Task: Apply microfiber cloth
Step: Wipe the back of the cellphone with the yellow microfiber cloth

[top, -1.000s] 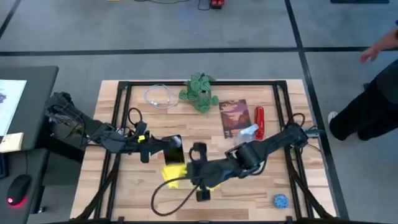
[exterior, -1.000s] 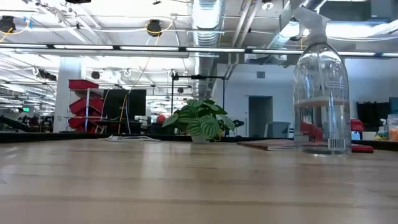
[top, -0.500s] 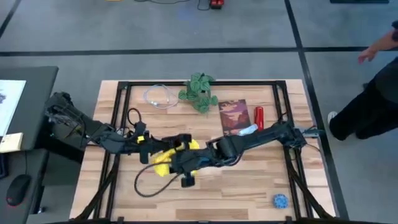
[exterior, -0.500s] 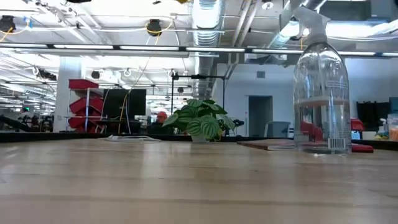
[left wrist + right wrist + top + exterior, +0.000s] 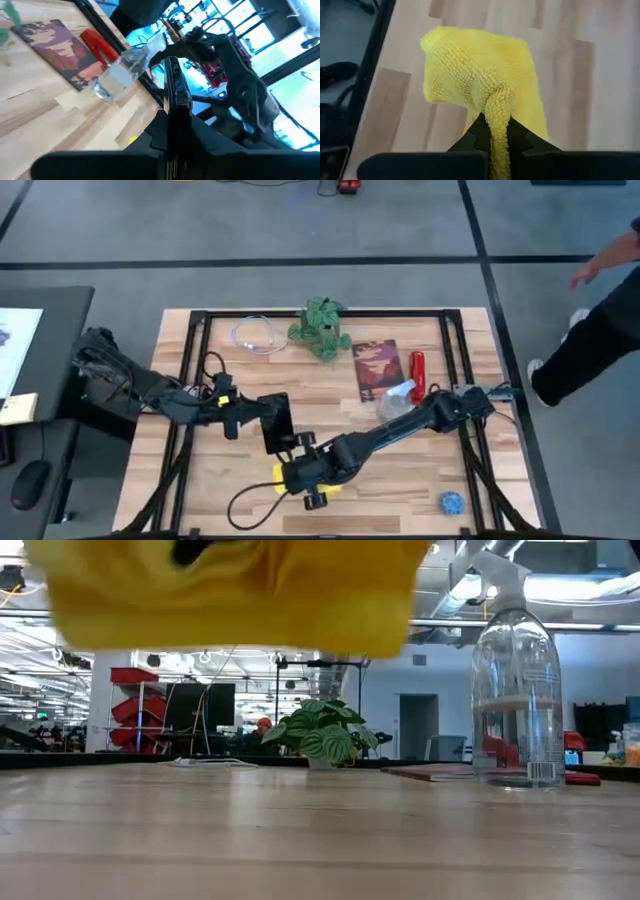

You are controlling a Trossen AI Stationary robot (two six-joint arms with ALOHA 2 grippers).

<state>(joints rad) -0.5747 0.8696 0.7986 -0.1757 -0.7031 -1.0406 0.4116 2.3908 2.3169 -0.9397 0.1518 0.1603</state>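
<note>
**Cloth held off the wood, phone held on edge**

Nearest to the front edge of the table (image 5: 400, 510), the right gripper (image 5: 305, 480) has its fingers closed on a fold of the microfiber cloth (image 5: 485, 85). In the right wrist view the yellow cloth hangs bunched from this pinch, above the bare planks. The low view shows it as a yellow mass at the top, clear of the table surface. I judge it is lifted so that it can be carried to the phone without dragging.

Just behind it, the left gripper (image 5: 243, 418) clamps the black phone (image 5: 277, 423). In the left wrist view the phone (image 5: 175, 95) stands on its edge between the fingers, probably to offer one face to the cloth.

The room between cloth and phone is short and free. The black cable (image 5: 250, 498) loops near the front edge, beside the cloth, and could catch. Farther right lies the small blue ball (image 5: 452, 502). Farther back stand the spray bottle (image 5: 398, 395), the red tube (image 5: 417, 375), the book (image 5: 375, 368) and the plant (image 5: 320, 327), the first three close together. A person (image 5: 600, 330) is beyond the right edge.
</note>
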